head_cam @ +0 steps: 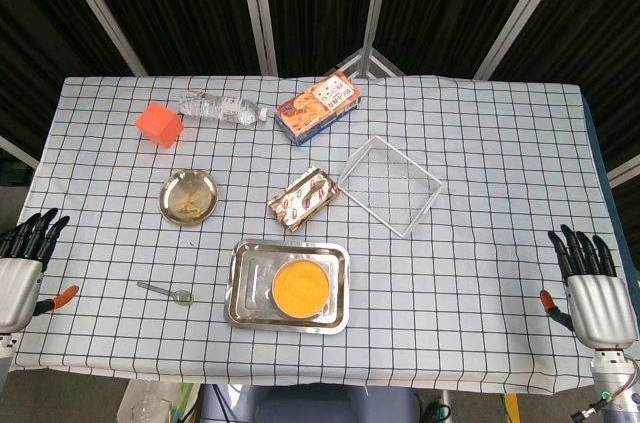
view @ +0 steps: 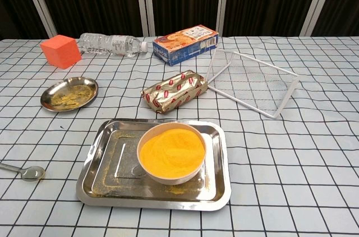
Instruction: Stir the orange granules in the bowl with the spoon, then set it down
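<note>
In the head view I am seeing the bowl (head_cam: 301, 287) with the orange granules (head_cam: 301, 285) sitting in the right part of a metal tray (head_cam: 250, 278) near the front edge of the table (head_cam: 480, 143). The spoon (head_cam: 168, 291) is lying flat on the checked cloth, to the left of the tray and apart from it, with its scoop end toward the tray. My left hand (head_cam: 22, 265) is resting at the left table edge, holding nothing, its dark fingers (head_cam: 38, 231) extended and lying close beside each other. My right hand (head_cam: 594, 289) is waiting at the right edge, also holding nothing, fingers (head_cam: 578, 248) extended and slightly fanned. Further back a small round dish (head_cam: 188, 195), a foil packet (head_cam: 303, 199), a wire basket (head_cam: 390, 185), a biscuit box (head_cam: 318, 106), a plastic bottle (head_cam: 222, 107) and an orange cube (head_cam: 159, 123) are standing well apart from the hands. In the chest view the bowl (view: 171, 154) is showing the granules (view: 171, 152) heaped almost to the rim, and the tray (view: 106, 164) is carrying some fine crumbs. The spoon (view: 24, 171) is appearing at the left border, only partly in the frame, and I think its scoop is holding nothing, though this is hard to tell. Neither hand is showing in this view.
</note>
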`<act>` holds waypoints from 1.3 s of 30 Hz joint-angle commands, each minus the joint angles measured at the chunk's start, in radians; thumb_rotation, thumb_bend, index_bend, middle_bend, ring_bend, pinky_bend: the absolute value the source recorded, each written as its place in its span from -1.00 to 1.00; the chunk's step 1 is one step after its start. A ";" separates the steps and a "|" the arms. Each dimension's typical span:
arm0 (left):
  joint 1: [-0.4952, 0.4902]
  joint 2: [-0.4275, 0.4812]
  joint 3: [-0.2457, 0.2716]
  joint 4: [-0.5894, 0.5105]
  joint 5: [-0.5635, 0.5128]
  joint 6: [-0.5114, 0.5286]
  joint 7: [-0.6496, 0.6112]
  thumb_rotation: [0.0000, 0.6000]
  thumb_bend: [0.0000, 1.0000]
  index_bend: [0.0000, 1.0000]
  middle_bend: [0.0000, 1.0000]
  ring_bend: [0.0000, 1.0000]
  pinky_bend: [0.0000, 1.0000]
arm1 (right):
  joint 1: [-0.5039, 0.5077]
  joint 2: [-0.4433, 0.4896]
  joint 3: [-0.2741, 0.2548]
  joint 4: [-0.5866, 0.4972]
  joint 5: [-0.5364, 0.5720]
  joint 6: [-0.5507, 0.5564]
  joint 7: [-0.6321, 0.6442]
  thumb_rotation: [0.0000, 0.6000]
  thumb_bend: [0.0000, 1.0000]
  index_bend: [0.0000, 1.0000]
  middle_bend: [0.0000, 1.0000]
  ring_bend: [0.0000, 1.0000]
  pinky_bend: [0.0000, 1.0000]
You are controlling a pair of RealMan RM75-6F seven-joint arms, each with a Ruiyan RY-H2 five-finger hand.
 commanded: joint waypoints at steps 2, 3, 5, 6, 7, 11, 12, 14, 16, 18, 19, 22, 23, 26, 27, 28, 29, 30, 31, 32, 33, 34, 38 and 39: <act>-0.001 0.001 0.001 -0.002 -0.002 -0.003 0.003 1.00 -0.86 -1.00 -1.00 -1.00 -0.79 | 0.001 0.001 -0.001 -0.001 0.000 -0.003 0.002 1.00 -0.28 -1.00 -1.00 -1.00 -1.00; -0.001 0.001 0.001 -0.002 -0.003 -0.004 0.004 1.00 -0.86 -1.00 -1.00 -1.00 -0.79 | 0.001 0.001 -0.001 -0.001 0.000 -0.003 0.002 1.00 -0.28 -1.00 -1.00 -1.00 -1.00; -0.001 0.001 0.001 -0.003 -0.007 -0.008 0.008 1.00 -0.86 -1.00 -1.00 -1.00 -0.79 | 0.001 0.002 -0.002 -0.002 -0.002 -0.004 0.005 1.00 -0.28 -1.00 -1.00 -1.00 -1.00; -0.001 0.001 0.001 -0.006 -0.009 -0.011 0.009 1.00 -0.86 -1.00 -1.00 -1.00 -0.79 | 0.001 0.003 -0.003 -0.002 -0.002 -0.005 0.007 1.00 -0.28 -1.00 -1.00 -1.00 -1.00; -0.002 0.002 0.001 -0.009 -0.011 -0.012 0.010 1.00 -0.86 -1.00 -1.00 -1.00 -0.79 | 0.001 0.004 -0.004 -0.002 -0.002 -0.006 0.008 1.00 -0.28 -1.00 -1.00 -1.00 -1.00; -0.002 0.002 0.004 -0.013 -0.010 -0.015 0.024 1.00 -0.86 -1.00 -1.00 -1.00 -0.79 | 0.000 0.008 -0.004 -0.005 -0.002 -0.006 0.020 1.00 -0.28 -1.00 -1.00 -1.00 -1.00; -0.002 0.002 0.005 -0.015 -0.011 -0.017 0.026 1.00 -0.86 -1.00 -1.00 -1.00 -0.79 | 0.000 0.008 -0.005 -0.005 -0.003 -0.007 0.021 1.00 -0.28 -1.00 -1.00 -1.00 -1.00; -0.004 0.003 0.008 -0.019 -0.013 -0.026 0.031 1.00 -0.86 -1.00 -1.00 -1.00 -0.79 | 0.002 0.009 -0.007 -0.005 -0.004 -0.013 0.023 1.00 -0.28 -1.00 -1.00 -1.00 -1.00; -0.005 0.005 0.011 -0.023 -0.014 -0.033 0.038 1.00 -0.86 -1.00 -1.00 -1.00 -0.79 | 0.003 0.009 -0.008 -0.006 -0.003 -0.016 0.022 1.00 -0.28 -1.00 -1.00 -1.00 -1.00; -0.006 0.007 0.014 -0.027 -0.015 -0.040 0.044 1.00 -0.86 -1.00 -1.00 -0.99 -0.78 | 0.003 0.009 -0.008 -0.007 -0.004 -0.016 0.022 1.00 -0.28 -1.00 -1.00 -1.00 -1.00; -0.007 0.008 0.017 -0.032 -0.015 -0.046 0.046 1.00 -0.86 -0.99 -1.00 -0.97 -0.76 | 0.003 0.009 -0.008 -0.007 -0.004 -0.016 0.022 1.00 -0.28 -1.00 -1.00 -1.00 -1.00; -0.013 0.011 0.023 -0.046 -0.013 -0.062 0.056 1.00 -0.86 -0.94 -0.92 -0.85 -0.64 | 0.002 0.010 -0.008 -0.008 0.000 -0.017 0.025 1.00 -0.28 -1.00 -1.00 -1.00 -1.00; -0.016 0.012 0.024 -0.049 -0.012 -0.068 0.064 1.00 -0.86 -0.91 -0.81 -0.75 -0.52 | 0.002 0.011 -0.008 -0.008 0.001 -0.018 0.025 1.00 -0.28 -1.00 -1.00 -1.00 -1.00; -0.028 0.007 0.028 -0.061 -0.004 -0.087 0.093 1.00 -0.80 -0.74 -0.21 -0.12 0.09 | 0.001 0.012 -0.008 -0.011 0.006 -0.021 0.029 1.00 -0.28 -1.00 -1.00 -1.00 -1.00; -0.035 0.003 0.031 -0.068 -0.001 -0.099 0.107 1.00 -0.77 -0.67 0.00 0.07 0.25 | 0.001 0.013 -0.008 -0.012 0.006 -0.021 0.030 1.00 -0.28 -1.00 -1.00 -1.00 -1.00; -0.039 0.000 0.034 -0.074 0.001 -0.108 0.114 1.00 -0.71 -0.54 0.27 0.32 0.46 | 0.001 0.014 -0.009 -0.013 0.006 -0.021 0.030 1.00 -0.28 -1.00 -1.00 -1.00 -1.00; -0.043 -0.002 0.037 -0.081 -0.001 -0.120 0.121 1.00 -0.65 -0.42 0.49 0.50 0.60 | 0.001 0.014 -0.009 -0.014 0.005 -0.022 0.029 1.00 -0.28 -1.00 -1.00 -1.00 -1.00; -0.049 -0.001 0.042 -0.096 -0.012 -0.145 0.136 1.00 -0.61 -0.34 0.59 0.59 0.67 | 0.002 0.014 -0.010 -0.015 0.005 -0.024 0.028 1.00 -0.28 -1.00 -1.00 -1.00 -1.00; -0.053 0.000 0.046 -0.110 -0.025 -0.166 0.146 1.00 -0.55 -0.25 0.70 0.68 0.75 | 0.002 0.014 -0.011 -0.016 0.005 -0.025 0.027 1.00 -0.28 -1.00 -1.00 -1.00 -1.00; -0.060 0.000 0.049 -0.122 -0.040 -0.191 0.158 1.00 -0.49 -0.17 0.79 0.75 0.81 | 0.002 0.014 -0.011 -0.017 0.005 -0.026 0.027 1.00 -0.28 -1.00 -1.00 -1.00 -1.00; -0.067 0.001 0.050 -0.132 -0.054 -0.211 0.171 1.00 -0.45 -0.12 0.83 0.79 0.84 | 0.002 0.014 -0.012 -0.017 0.005 -0.027 0.028 1.00 -0.28 -1.00 -1.00 -1.00 -1.00; -0.073 0.000 0.050 -0.141 -0.067 -0.229 0.186 1.00 -0.40 -0.07 0.89 0.84 0.88 | 0.002 0.014 -0.012 -0.018 0.005 -0.027 0.028 1.00 -0.28 -1.00 -1.00 -1.00 -1.00; -0.102 -0.018 0.044 -0.163 -0.119 -0.292 0.245 1.00 -0.23 -0.02 0.98 0.90 0.92 | 0.003 0.015 -0.012 -0.020 0.006 -0.028 0.031 1.00 -0.28 -1.00 -1.00 -1.00 -1.00; -0.108 -0.024 0.042 -0.167 -0.133 -0.306 0.260 1.00 -0.21 -0.02 0.98 0.91 0.93 | 0.003 0.015 -0.012 -0.021 0.006 -0.028 0.032 1.00 -0.28 -1.00 -1.00 -1.00 -1.00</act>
